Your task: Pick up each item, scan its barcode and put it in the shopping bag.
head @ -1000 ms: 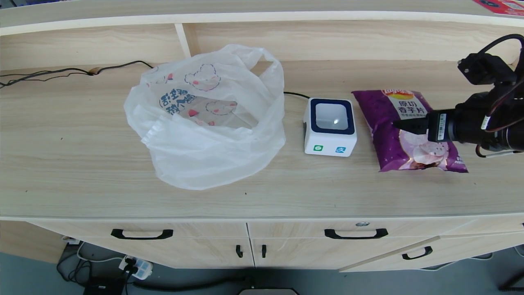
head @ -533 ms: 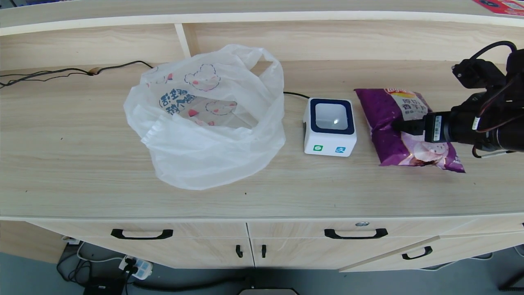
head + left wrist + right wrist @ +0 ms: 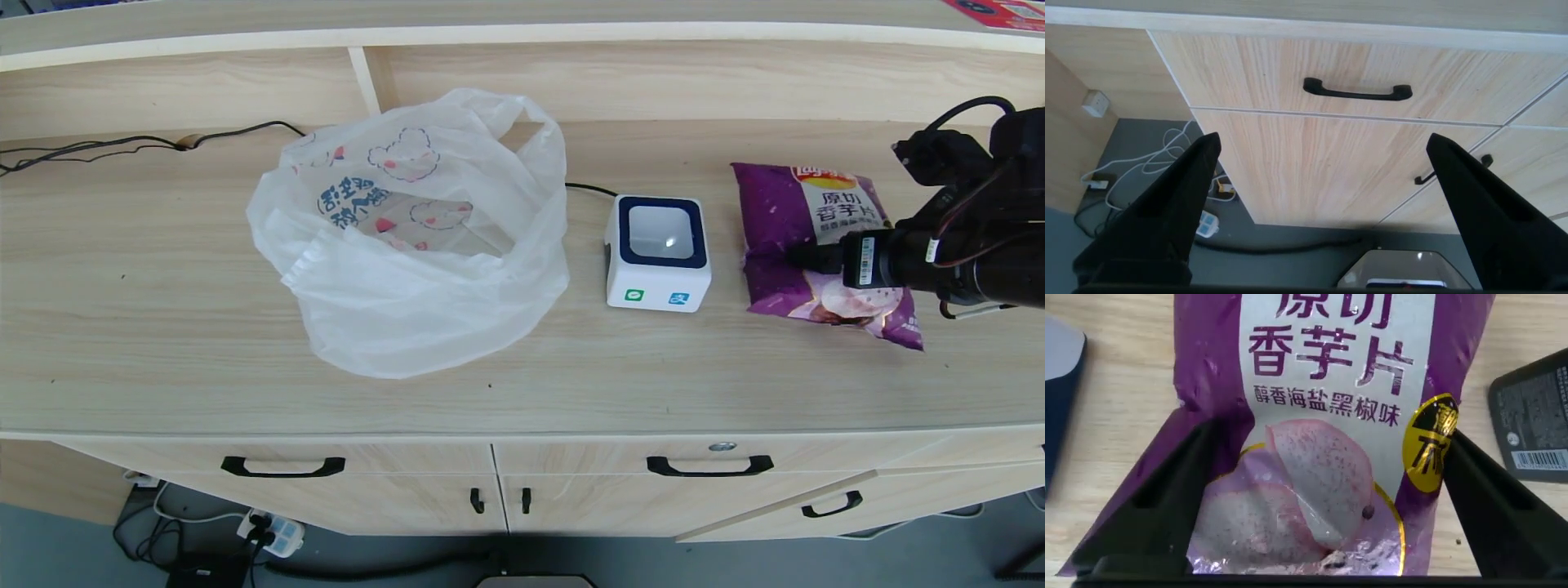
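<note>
Right gripper [image 3: 808, 258] straddles glossy, crinkled purple chip bag [image 3: 775, 204] beside boxy white scanner [image 3: 658, 282] on woodgrain counter [image 3: 163, 327]; left gripper [image 3: 1323, 140] spread wide.

Purple chip bag [image 3: 804, 220]; white, navy-rimmed scanner [image 3: 658, 253].

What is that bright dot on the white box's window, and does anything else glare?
Head view: the dot on the scanner window is probably a reflected overhead light; the chip bag glints at its lower corner; the shopping bag casts only a soft shadow. Right wrist view: the chip bag foil shows a faint sheen. Left wrist view: the matte drawer fronts show no glare.
</note>
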Available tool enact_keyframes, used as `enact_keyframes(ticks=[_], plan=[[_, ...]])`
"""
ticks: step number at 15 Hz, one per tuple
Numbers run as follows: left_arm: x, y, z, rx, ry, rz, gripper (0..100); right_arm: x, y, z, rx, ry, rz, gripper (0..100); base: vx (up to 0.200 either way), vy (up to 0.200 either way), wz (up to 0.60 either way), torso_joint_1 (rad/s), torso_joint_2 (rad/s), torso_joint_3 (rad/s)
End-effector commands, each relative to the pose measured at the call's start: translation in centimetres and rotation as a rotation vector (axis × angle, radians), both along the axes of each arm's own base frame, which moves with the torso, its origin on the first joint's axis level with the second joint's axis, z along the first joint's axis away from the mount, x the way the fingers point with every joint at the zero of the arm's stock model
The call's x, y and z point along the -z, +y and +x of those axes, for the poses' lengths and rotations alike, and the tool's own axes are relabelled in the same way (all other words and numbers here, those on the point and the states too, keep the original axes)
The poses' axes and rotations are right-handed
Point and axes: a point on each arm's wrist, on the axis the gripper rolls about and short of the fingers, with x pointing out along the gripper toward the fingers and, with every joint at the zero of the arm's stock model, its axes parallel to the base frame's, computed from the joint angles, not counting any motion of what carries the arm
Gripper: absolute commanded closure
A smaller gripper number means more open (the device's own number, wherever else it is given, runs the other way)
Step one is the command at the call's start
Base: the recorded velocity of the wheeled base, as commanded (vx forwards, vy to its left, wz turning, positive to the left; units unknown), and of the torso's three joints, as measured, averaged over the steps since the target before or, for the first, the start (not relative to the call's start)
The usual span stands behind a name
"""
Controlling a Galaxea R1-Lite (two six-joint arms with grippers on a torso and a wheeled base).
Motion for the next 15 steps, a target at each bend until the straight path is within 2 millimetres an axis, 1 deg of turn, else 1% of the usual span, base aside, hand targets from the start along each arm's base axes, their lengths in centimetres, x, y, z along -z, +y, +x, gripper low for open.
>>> enact_keyframes(ticks=[1, 3, 4, 5, 7, 10, 11, 12, 15], plan=[[0.0, 0.0, 0.0, 0.0, 0.001, 0.0, 0, 0.0, 0.1, 0.5, -0.006, -0.004, -0.001, 0, 0.0, 0.0, 0.0, 0.0, 0.0, 0.0], [0.0, 0.0, 0.0, 0.0, 0.001, 0.0, 0, -0.4, 0.2, 1.2, -0.007, -0.042, -0.004, 0, 0.0, 0.0, 0.0, 0.0, 0.0, 0.0], [0.0, 0.0, 0.0, 0.0, 0.001, 0.0, 0, -1.2, 0.6, 2.0, -0.021, -0.082, 0.002, 0, 0.0, 0.0, 0.0, 0.0, 0.0, 0.0], [0.0, 0.0, 0.0, 0.0, 0.001, 0.0, 0, -1.4, 0.7, 2.8, -0.021, -0.091, 0.003, 0, 0.0, 0.0, 0.0, 0.0, 0.0, 0.0], [0.0, 0.0, 0.0, 0.0, 0.001, 0.0, 0, -1.5, 0.7, 3.6, -0.028, -0.095, 0.007, 0, 0.0, 0.0, 0.0, 0.0, 0.0, 0.0], [0.0, 0.0, 0.0, 0.0, 0.001, 0.0, 0, -1.0, 0.7, 3.9, -0.026, -0.075, 0.007, 0, 0.0, 0.0, 0.0, 0.0, 0.0, 0.0], [0.0, 0.0, 0.0, 0.0, 0.001, 0.0, 0, -0.8, 0.7, 3.9, -0.026, -0.072, 0.007, 100, 0.0, 0.0, 0.0, 0.0, 0.0, 0.0], [0.0, 0.0, 0.0, 0.0, 0.001, 0.0, 0, -0.6, 0.7, 4.2, -0.026, -0.069, 0.006, 100, 0.0, 0.0, 0.0, 0.0, 0.0, 0.0], [0.0, 0.0, 0.0, 0.0, 0.003, 0.0, 0, -1.0, 0.8, 4.2, -0.035, -0.084, 0.013, 100, 0.0, 0.0, 0.0, 0.0, 0.0, 0.0]])
